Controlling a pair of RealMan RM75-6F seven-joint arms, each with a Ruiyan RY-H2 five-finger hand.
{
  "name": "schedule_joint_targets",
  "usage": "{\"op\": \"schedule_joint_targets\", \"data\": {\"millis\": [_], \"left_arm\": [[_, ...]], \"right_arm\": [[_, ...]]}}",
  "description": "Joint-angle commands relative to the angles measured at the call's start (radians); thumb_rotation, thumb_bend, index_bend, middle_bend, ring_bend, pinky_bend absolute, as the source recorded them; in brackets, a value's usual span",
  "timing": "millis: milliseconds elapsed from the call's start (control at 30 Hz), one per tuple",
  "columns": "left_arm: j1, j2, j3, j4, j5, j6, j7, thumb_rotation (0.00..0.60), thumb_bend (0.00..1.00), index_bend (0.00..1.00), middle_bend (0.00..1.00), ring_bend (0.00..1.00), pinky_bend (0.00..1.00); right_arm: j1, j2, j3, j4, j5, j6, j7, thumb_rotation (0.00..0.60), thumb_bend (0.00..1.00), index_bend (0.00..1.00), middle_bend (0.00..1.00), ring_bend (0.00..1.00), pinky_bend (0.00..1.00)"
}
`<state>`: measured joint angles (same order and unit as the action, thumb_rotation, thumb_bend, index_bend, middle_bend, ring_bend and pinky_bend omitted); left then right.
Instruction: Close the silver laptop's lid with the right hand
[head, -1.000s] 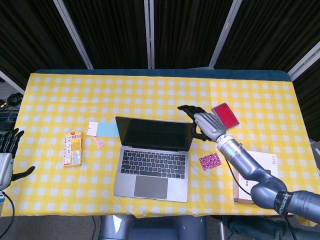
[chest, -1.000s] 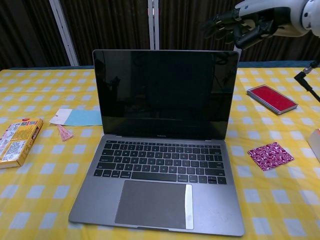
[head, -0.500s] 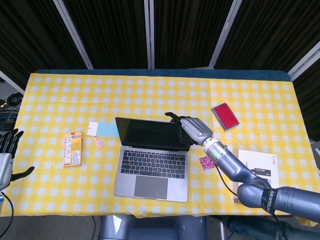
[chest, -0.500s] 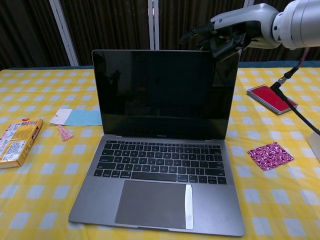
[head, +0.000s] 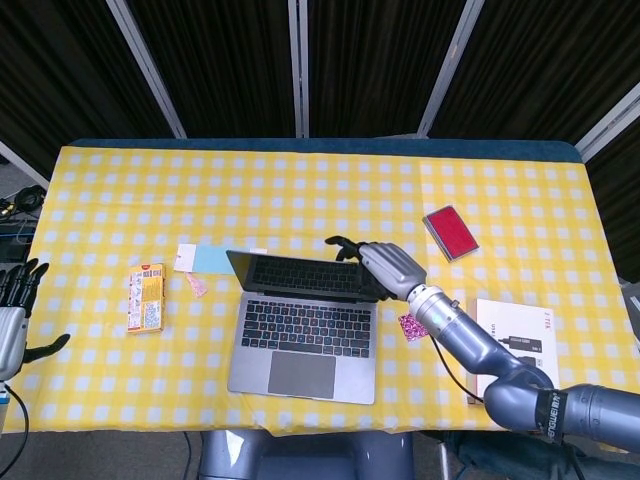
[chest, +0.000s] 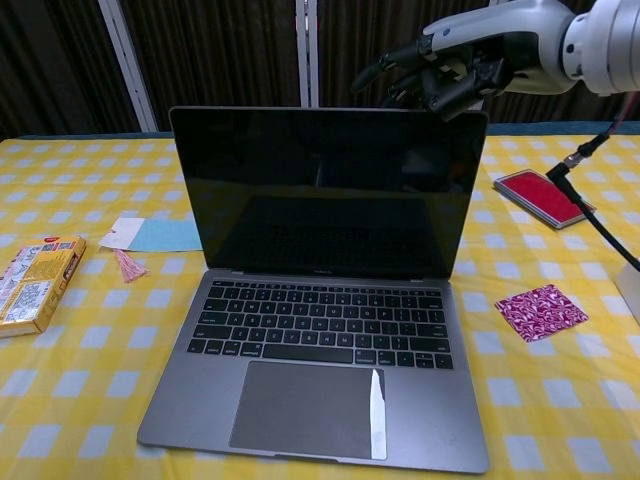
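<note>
The silver laptop (head: 305, 330) (chest: 320, 300) stands open at the table's front middle, dark screen tilted forward toward the keyboard. My right hand (head: 383, 265) (chest: 452, 70) lies behind the lid's top right corner, fingers partly curled and touching the upper edge. It holds nothing. My left hand (head: 12, 310) hangs at the far left off the table's edge, fingers apart and empty; the chest view does not show it.
On the yellow checked table (head: 300, 190): a snack box (head: 146, 297) (chest: 32, 280) at left, a blue card (head: 212, 259) with a tag (chest: 128, 262), a red case (head: 450, 232) (chest: 543, 197), a patterned pink square (head: 420, 322) (chest: 541, 310), a white box (head: 510, 345) at front right.
My right hand has moved left onto the lid's top edge and pushed it forward. The screen now leans further toward the keyboard. The left hand has not moved.
</note>
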<state>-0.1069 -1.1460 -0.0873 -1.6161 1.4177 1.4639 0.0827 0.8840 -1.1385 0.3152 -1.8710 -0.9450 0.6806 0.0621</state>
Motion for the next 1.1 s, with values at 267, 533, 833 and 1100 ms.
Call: {"op": "schedule_joint_targets", "data": {"millis": [267, 533, 833, 1100], "left_arm": [[-0.002, -0.003, 0.001, -0.001, -0.001, -0.001, 0.006, 0.6, 0.0, 0.0, 0.0, 0.0, 0.0], [-0.002, -0.005, 0.004, 0.0, 0.0, 0.0, 0.009, 0.6, 0.0, 0.0, 0.0, 0.0, 0.0], [-0.001, -0.005, 0.008, -0.002, 0.006, 0.001, 0.011, 0.6, 0.0, 0.0, 0.0, 0.0, 0.0], [-0.001, -0.004, 0.011, -0.004, 0.008, 0.001, 0.012, 0.6, 0.0, 0.0, 0.0, 0.0, 0.0]], "right_arm": [[-0.045, 0.044, -0.043, -0.096, -0.175, -0.01, 0.028, 0.6, 1.0, 0.19, 0.36, 0.3, 0.27], [-0.074, 0.069, -0.118, -0.133, -0.367, -0.022, 0.039, 0.6, 1.0, 0.19, 0.37, 0.31, 0.27], [-0.073, 0.076, -0.185, -0.155, -0.47, -0.05, 0.006, 0.6, 1.0, 0.19, 0.37, 0.31, 0.27], [-0.078, 0.005, -0.269, -0.081, -0.571, -0.046, -0.102, 0.6, 1.0, 0.2, 0.37, 0.31, 0.27]]}}
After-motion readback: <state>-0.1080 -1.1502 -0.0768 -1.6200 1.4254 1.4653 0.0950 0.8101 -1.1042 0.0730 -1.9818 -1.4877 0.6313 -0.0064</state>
